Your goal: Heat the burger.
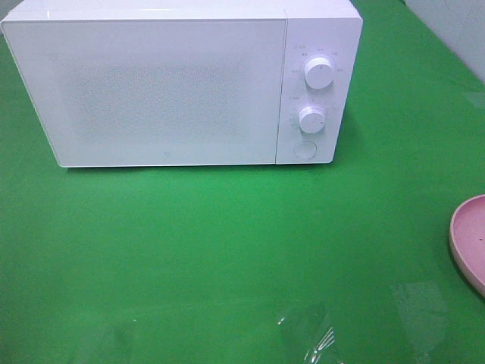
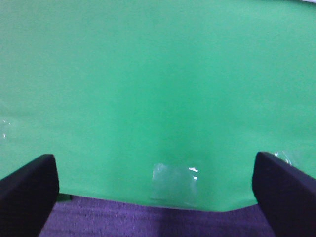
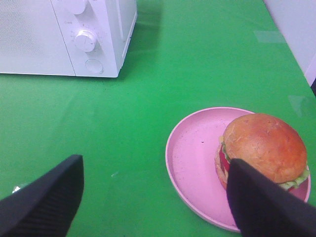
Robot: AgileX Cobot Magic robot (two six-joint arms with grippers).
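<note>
Both pincers are seen spread wide and empty. Right pincer (image 3: 153, 197) hangs over the green bench (image 1: 227, 243), its dark fingers (image 3: 42, 197) standing well apart, with the burger (image 3: 264, 148) just beyond one of them. Left pincer (image 2: 155, 192) hovers over bare green cloth near the bench edge, with nothing between its fingers.

The burger sits on a pink plate (image 3: 192, 158), toward the plate's side away from the microwave (image 1: 182, 83). In the high view only the plate's edge (image 1: 470, 239) shows at the right border, and the burger itself is out of frame there. The microwave stands at the back of the bench with its door shut.

The step in hand is judged to be the opening of the microwave, since nothing can be put inside until that is done. The round button (image 1: 305, 149) under the two dials is probably the door release, and it should be pressed squarely. For the pick-up, the plate's rim is best gripped rather than the soft bun, and the plate should be kept level so the burger is not tipped off.
</note>
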